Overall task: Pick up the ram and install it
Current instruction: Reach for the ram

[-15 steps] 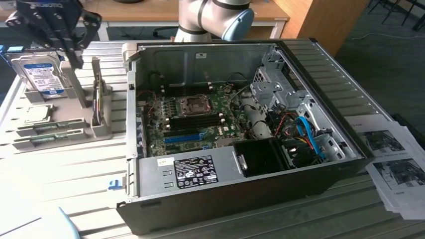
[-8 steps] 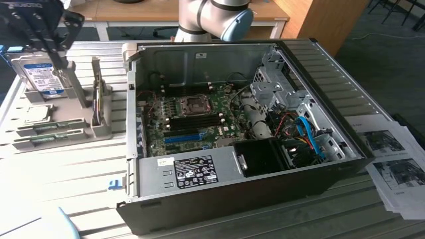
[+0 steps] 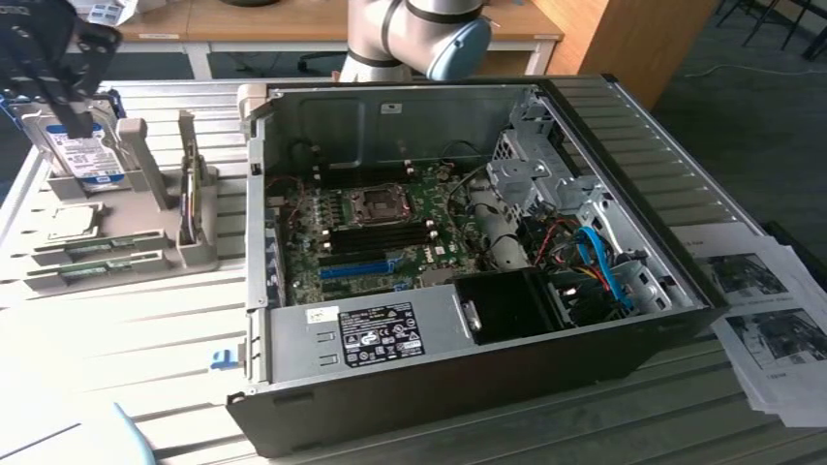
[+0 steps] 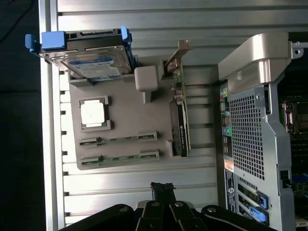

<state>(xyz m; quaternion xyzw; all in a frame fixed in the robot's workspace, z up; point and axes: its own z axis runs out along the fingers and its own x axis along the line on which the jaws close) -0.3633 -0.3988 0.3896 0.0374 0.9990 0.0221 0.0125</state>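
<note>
Two ram sticks lie edge-up in slots of a grey parts holder [image 3: 130,218]: one ram [image 3: 97,250] [image 4: 119,139] and a second one [image 3: 88,274] [image 4: 120,157] beside it. My gripper [image 3: 77,116] [image 4: 162,188] hangs well above the holder, shut with nothing between its fingers. In the exterior view it sits over the hard drive end of the holder, apart from both sticks. The open computer case [image 3: 452,358] lies on the exterior view's right with its motherboard [image 3: 375,232] exposed, dark memory slots [image 3: 387,228] beside the processor socket.
The holder also carries a hard drive with a blue-white label [image 3: 88,155] [image 4: 94,65], a processor [image 4: 93,114] and an upright expansion card [image 3: 194,199] [image 4: 180,120]. Printed papers [image 3: 769,320] lie at the exterior view's right. The arm's base [image 3: 413,39] stands behind the case.
</note>
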